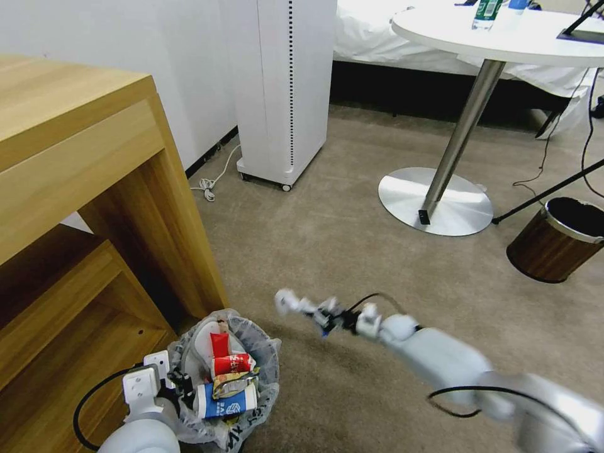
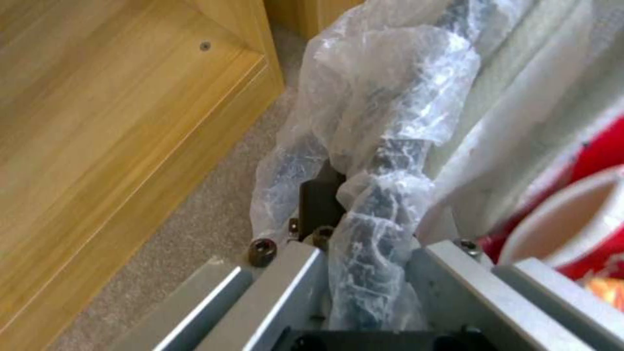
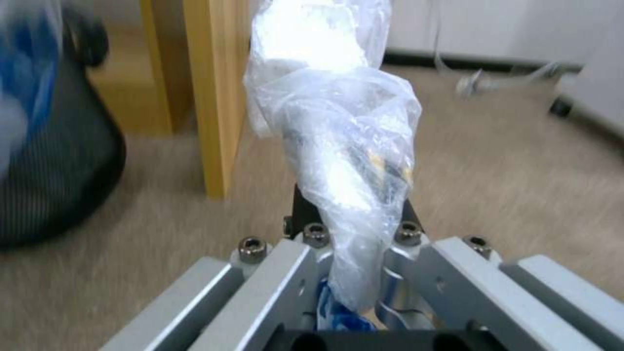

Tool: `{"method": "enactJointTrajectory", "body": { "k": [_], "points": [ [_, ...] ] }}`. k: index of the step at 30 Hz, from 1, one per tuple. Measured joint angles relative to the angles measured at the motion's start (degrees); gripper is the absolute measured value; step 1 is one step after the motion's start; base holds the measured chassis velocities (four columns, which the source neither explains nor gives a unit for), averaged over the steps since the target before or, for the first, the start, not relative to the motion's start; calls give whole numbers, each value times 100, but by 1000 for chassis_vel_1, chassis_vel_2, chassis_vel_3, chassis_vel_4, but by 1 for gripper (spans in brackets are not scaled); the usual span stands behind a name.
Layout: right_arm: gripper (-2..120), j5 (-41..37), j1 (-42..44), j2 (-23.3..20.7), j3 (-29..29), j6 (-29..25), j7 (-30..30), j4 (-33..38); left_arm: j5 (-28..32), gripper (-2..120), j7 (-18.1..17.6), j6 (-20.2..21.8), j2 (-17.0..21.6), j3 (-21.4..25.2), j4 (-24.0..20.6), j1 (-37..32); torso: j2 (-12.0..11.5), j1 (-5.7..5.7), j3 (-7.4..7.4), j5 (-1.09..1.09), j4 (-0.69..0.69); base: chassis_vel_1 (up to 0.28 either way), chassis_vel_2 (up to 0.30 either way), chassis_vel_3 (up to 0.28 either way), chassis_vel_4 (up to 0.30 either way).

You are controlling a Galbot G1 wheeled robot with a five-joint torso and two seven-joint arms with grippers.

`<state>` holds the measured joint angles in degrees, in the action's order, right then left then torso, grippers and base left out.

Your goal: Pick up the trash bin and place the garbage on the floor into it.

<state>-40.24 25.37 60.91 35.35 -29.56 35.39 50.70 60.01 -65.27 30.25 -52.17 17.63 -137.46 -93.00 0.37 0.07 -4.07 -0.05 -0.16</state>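
The black trash bin (image 1: 267, 402), lined with a crinkly clear bag, is at the lower left by the wooden desk's leg. Inside lie garbage pieces: a red-white carton (image 1: 231, 363), a blue-white cup (image 1: 228, 401) and a white slipper (image 1: 202, 346). My left gripper (image 1: 179, 381) is shut on the bin's bag-covered rim (image 2: 383, 161). My right gripper (image 1: 314, 311) reaches out over the beige floor (image 1: 352, 251), to the right of the bin and apart from it. It is shut on a crumpled clear plastic wrapper (image 3: 335, 112). The bin (image 3: 52, 146) is off to one side in the right wrist view.
The wooden desk (image 1: 82, 170) with its shelf fills the left. A white tower unit (image 1: 286, 88) and loose cable (image 1: 211, 185) stand behind. A round table's metal base (image 1: 435, 200), a brown wood-grain bin (image 1: 557, 242) and black cables are at the right.
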Motion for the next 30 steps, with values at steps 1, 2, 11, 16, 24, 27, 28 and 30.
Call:
{"method": "enactJointTrajectory", "body": {
  "k": [1, 2, 11, 16, 24, 27, 28, 30],
  "points": [
    [3, -98, -20, -393, -56, 62, -107, 621, 13, 0, 0, 0, 26, 17, -58, -43, 0, 0, -1, 6, -1, 0, 0, 0, 0],
    [3, -133, -21, -588, -123, 91, -139, 1086, 41, 0, -1, 0, 33, 41, -93, -45, 0, 0, -1, 8, -1, 0, 0, 0, 0],
    [3, -809, -432, -1216, 279, 297, -292, 3425, 57, 0, -28, 5, -9, 75, -153, -64, 0, 0, 0, 5, 3, 0, 0, 0, 0],
    [3, -868, -773, -1225, 953, 363, -484, 4053, 4, 0, -29, 17, -115, 74, -77, -51, 0, 0, 0, 4, 3, 0, 0, 0, 0],
    [3, -1098, -1036, -1115, 1933, 476, -828, 4591, 76, 0, -45, 77, -172, 153, -57, -69, 0, 0, 0, 5, 3, 0, 0, 0, 0],
    [3, -1104, -1039, -1082, 2140, 482, -923, 4600, 242, 0, -73, 150, -127, 188, -123, -94, 0, 0, 0, 5, 3, 0, 0, 0, 0],
    [3, -1104, -1033, -1070, 2212, 481, -983, 4586, 362, 0, -96, 199, -90, 203, -163, -98, 0, 0, 0, 4, 3, 0, 0, 0, 0],
    [3, -1103, -1016, -1063, 2251, 480, -1012, 4566, 454, 0, -123, 244, -48, 215, -193, -96, 0, 0, 0, 5, 3, 0, 0, 0, 0]
  ]
}}
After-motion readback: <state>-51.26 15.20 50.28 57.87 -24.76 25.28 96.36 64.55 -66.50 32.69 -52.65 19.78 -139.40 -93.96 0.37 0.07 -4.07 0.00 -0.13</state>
